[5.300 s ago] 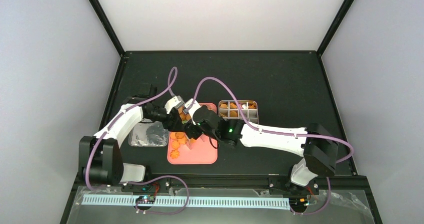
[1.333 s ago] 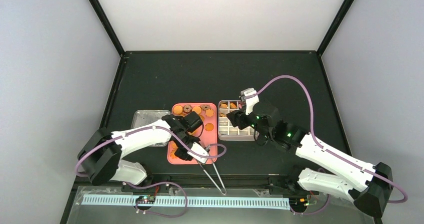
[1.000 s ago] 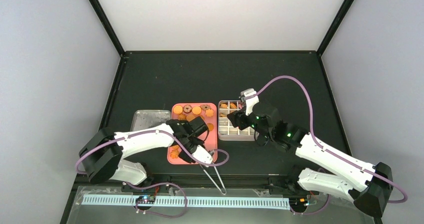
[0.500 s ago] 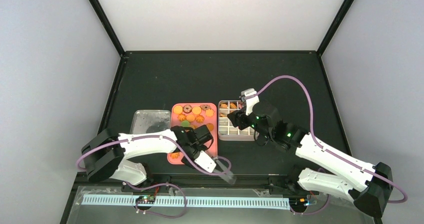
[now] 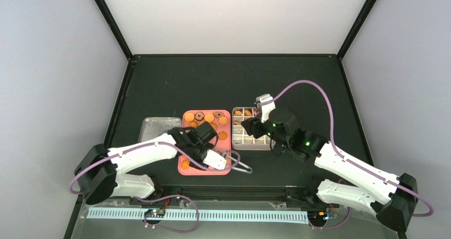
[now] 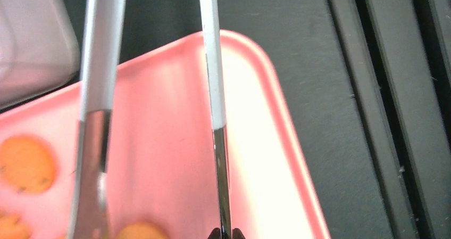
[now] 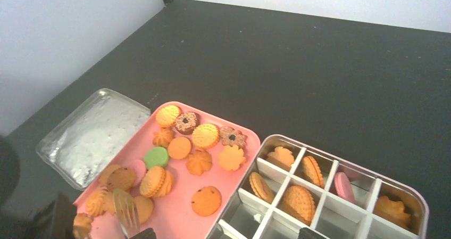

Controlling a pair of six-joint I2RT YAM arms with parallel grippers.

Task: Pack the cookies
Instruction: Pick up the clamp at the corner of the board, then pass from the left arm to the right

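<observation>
The table [image 5: 298, 84] is a matte black surface with a raised black rim along its sides and a black rail across its near edge. Three flat containers lie directly on it in a row, towards the near middle. A pink rectangular tray [image 5: 205, 171] sits in the centre, its long sides running near to far. Just beside its right edge, at the far end, lies a white square tin [image 5: 237, 143] divided into a grid of compartments. Just beside the tray's left edge lies a clear, shiny shallow lid [image 5: 154, 126].
</observation>
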